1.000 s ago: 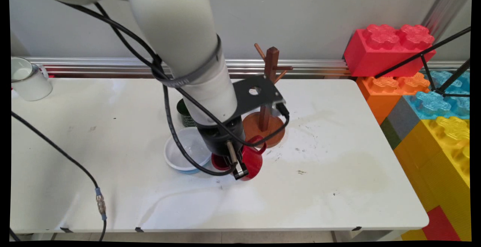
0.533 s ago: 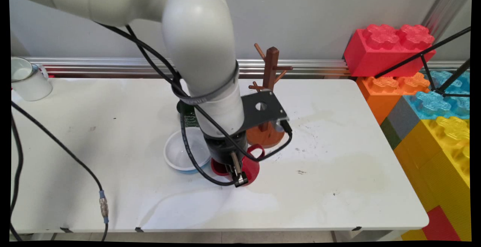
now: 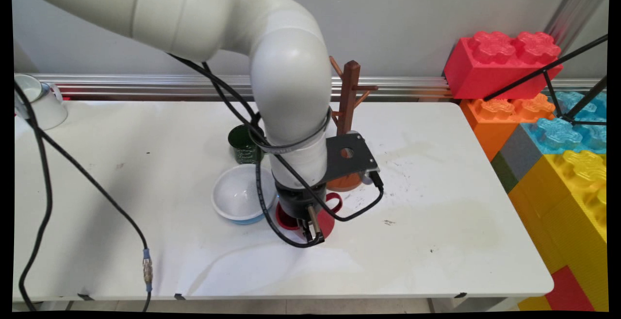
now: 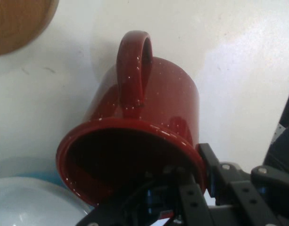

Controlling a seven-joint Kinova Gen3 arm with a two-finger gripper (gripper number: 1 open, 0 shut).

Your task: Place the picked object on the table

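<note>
My gripper (image 3: 313, 231) is shut on the rim of a red mug (image 3: 327, 222), low over the white table (image 3: 436, 241), just right of a white bowl (image 3: 237, 196). In the hand view the red mug (image 4: 149, 113) fills the middle, its mouth toward the camera and its handle on top pointing away. The gripper (image 4: 196, 183) pinches the rim at the lower right, one finger inside and one outside. I cannot tell whether the mug touches the table.
A wooden mug tree (image 3: 350, 86) stands right behind the hand, its round base (image 4: 17, 19) close to the mug's handle. A dark green cup (image 3: 242, 144) sits behind the bowl. A white mug (image 3: 36, 103) is far left. Large toy bricks (image 3: 504, 61) line the right side.
The arm has come down, carrying the red mug lower toward the table beside the bowl. The grip on the mug has stayed the same.
</note>
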